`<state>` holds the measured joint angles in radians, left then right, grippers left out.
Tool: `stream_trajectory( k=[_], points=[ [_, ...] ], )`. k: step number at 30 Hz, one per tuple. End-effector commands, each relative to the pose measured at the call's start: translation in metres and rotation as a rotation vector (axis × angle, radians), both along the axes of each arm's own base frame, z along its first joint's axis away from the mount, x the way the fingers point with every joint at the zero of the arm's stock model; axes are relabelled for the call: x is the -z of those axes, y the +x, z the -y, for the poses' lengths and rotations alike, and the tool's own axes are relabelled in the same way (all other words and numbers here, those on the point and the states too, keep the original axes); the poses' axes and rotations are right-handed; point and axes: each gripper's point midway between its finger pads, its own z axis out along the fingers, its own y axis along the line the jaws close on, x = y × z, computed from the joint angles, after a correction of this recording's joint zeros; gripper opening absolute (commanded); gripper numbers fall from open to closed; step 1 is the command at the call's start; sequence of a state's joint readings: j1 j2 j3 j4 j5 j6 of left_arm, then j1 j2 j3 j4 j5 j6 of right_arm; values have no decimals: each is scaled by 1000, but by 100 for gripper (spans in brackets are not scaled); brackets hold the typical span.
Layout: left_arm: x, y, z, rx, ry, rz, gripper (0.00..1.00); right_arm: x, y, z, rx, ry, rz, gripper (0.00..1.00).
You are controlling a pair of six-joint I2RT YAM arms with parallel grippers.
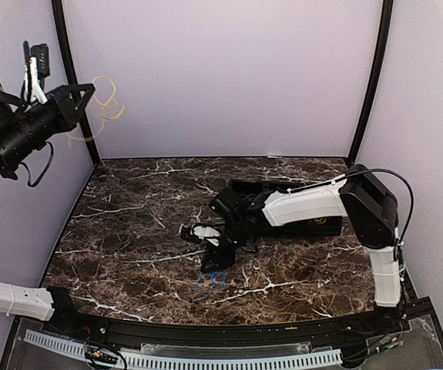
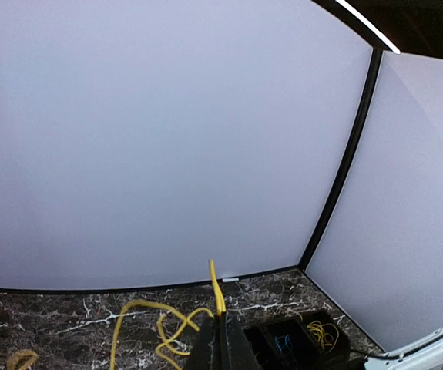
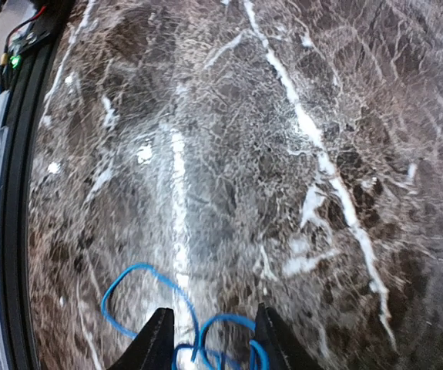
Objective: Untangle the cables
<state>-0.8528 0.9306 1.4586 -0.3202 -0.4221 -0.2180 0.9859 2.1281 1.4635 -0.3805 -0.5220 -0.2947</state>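
High at the back left, my left gripper (image 1: pixel 90 89) is shut on a yellow cable (image 1: pixel 105 108), whose loose loops hang against the wall. The left wrist view shows the jaws (image 2: pixel 222 327) pressed together on that yellow cable (image 2: pixel 218 293), with its loops dangling below. A blue cable (image 1: pixel 212 282) lies in small loops on the marble table (image 1: pixel 129 231) near the front centre. My right gripper (image 1: pixel 218 260) hovers low over it. In the right wrist view the right gripper (image 3: pixel 213 339) is open, with blue cable (image 3: pixel 140 274) loops lying between and left of its fingers (image 3: pixel 158 339).
A black compartment tray (image 1: pixel 252 186) stands behind the right arm; its wall (image 2: pixel 303 339) divides one pocket holding a blue wire (image 2: pixel 283 343) from another holding a yellow wire (image 2: pixel 323 333). Pale walls with black corner posts (image 1: pixel 367 85) enclose the table. A black rail (image 1: pixel 206 339) runs along the front edge.
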Motion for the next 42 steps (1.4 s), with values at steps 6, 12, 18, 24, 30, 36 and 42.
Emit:
stream_trajectory(
  k=[6, 12, 18, 24, 30, 36, 42],
  points=[
    [94, 26, 46, 72, 17, -142, 0, -126, 16, 39, -38, 138, 146, 49],
    [138, 39, 72, 118, 30, -205, 0, -176, 17, 49, -28, 221, 230, 50],
    [155, 46, 97, 179, 25, -229, 0, -219, 29, 45, -12, 284, 346, 49],
    [166, 49, 113, 230, -11, -253, 0, -244, 48, 30, 25, 328, 405, 55],
    [168, 46, 126, 295, -56, -283, 0, -245, 58, 13, 30, 328, 423, 63],
    [166, 41, 136, 359, -103, -305, 0, -237, 64, 2, 47, 332, 434, 62],
    [157, 36, 139, 391, -128, -307, 0, -234, 74, -2, 91, 330, 449, 52]
  ],
)
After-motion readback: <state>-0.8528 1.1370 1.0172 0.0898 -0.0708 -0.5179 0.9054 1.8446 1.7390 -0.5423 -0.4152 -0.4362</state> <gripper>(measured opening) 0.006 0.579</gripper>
